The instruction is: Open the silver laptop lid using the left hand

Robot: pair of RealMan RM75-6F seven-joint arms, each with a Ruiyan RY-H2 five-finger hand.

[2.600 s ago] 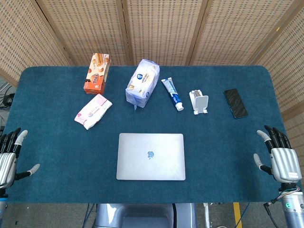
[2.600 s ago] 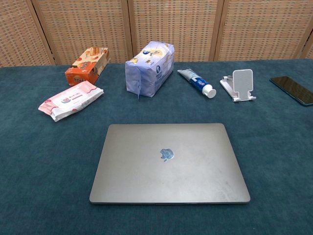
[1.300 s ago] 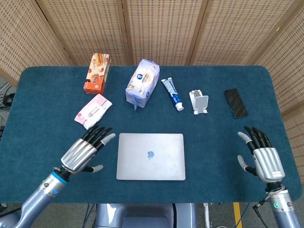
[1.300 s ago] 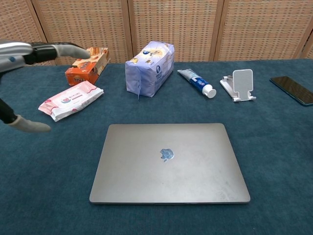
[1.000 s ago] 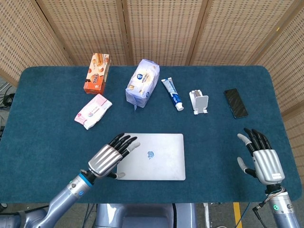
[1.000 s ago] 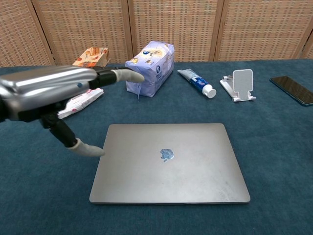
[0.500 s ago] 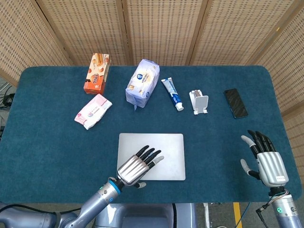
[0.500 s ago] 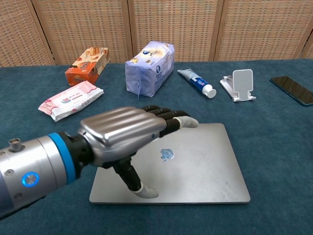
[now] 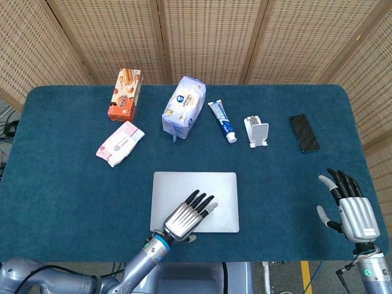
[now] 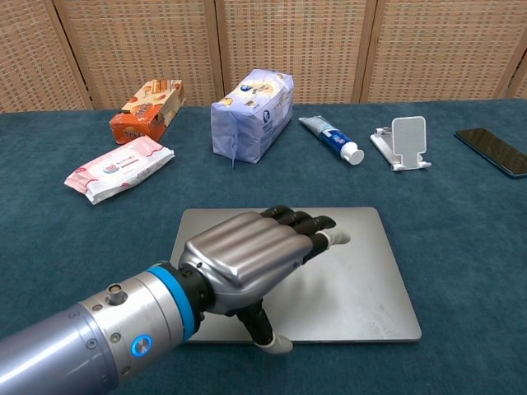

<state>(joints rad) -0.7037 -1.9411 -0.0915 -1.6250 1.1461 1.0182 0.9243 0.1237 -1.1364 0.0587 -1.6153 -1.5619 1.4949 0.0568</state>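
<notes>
The silver laptop (image 9: pixel 184 187) (image 10: pixel 362 280) lies closed and flat near the table's front edge. My left hand (image 9: pixel 187 218) (image 10: pixel 251 255) hovers over its front middle, palm down, fingers stretched toward the back and spread, holding nothing. Its thumb (image 10: pixel 276 341) hangs down at the laptop's front edge; whether it touches the lid I cannot tell. The hand hides the logo and much of the lid in the chest view. My right hand (image 9: pixel 350 208) stays far to the right near the table's front corner, fingers apart and empty, seen only in the head view.
Along the back lie an orange biscuit box (image 9: pixel 125 94), a pink wipes pack (image 9: pixel 120 143), a blue-white bag (image 9: pixel 182 107), a toothpaste tube (image 9: pixel 222 121), a white phone stand (image 9: pixel 256 131) and a black phone (image 9: pixel 304 133). Wicker screens stand behind the blue table (image 9: pixel 61 184).
My left hand swung in from the table's left edge across the laptop's left side to over its front middle, thumb now at the front edge. The right hand drifted slightly left and nearer.
</notes>
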